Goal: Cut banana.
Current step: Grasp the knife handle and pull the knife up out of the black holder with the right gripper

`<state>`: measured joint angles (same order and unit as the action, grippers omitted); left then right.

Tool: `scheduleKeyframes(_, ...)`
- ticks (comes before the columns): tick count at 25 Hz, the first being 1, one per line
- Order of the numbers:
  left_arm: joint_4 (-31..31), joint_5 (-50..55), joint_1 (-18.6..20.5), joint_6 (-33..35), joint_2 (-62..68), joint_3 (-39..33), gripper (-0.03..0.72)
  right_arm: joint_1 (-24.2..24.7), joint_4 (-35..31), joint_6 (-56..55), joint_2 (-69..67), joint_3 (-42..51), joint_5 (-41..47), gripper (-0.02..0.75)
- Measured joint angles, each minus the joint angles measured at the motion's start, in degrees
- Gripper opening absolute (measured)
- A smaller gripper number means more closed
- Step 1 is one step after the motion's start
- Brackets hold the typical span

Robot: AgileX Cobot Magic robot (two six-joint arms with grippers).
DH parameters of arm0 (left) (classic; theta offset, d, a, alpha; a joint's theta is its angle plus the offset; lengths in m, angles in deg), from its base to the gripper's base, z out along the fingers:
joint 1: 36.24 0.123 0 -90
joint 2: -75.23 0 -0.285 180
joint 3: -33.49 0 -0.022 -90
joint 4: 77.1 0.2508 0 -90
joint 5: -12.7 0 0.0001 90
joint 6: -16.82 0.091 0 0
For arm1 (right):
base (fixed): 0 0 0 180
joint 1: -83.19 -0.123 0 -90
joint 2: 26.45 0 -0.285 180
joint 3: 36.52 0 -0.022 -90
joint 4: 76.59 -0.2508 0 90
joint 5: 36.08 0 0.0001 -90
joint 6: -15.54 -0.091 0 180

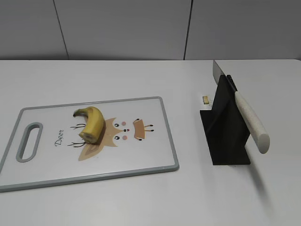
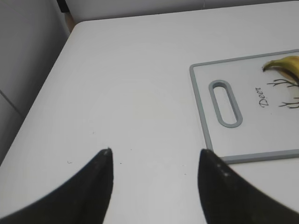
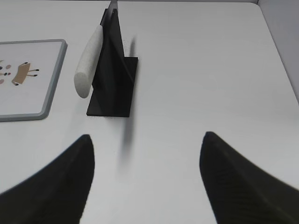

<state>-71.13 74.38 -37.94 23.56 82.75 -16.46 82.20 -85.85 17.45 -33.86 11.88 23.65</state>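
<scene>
A short curved yellow banana lies on the white cutting board, dark stem tip at the far left, cut end toward the front. Its stem end shows in the left wrist view. A knife with a pale speckled handle rests in a black stand; both show in the right wrist view, knife and stand. My left gripper is open and empty over bare table left of the board. My right gripper is open and empty, in front of the stand. Neither gripper shows in the exterior view.
A tiny pale crumb lies on the table just left of the stand's far end. The board has a grey rim and a handle slot at its left. The table's left edge runs near my left gripper.
</scene>
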Motion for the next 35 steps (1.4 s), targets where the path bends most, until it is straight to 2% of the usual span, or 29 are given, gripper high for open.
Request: scheduleKeyframes(35, -0.21, 0.0, 0.0, 0.0, 0.0, 0.0, 0.553, 0.0, 0.0, 0.01, 0.0, 0.0, 0.0, 0.545)
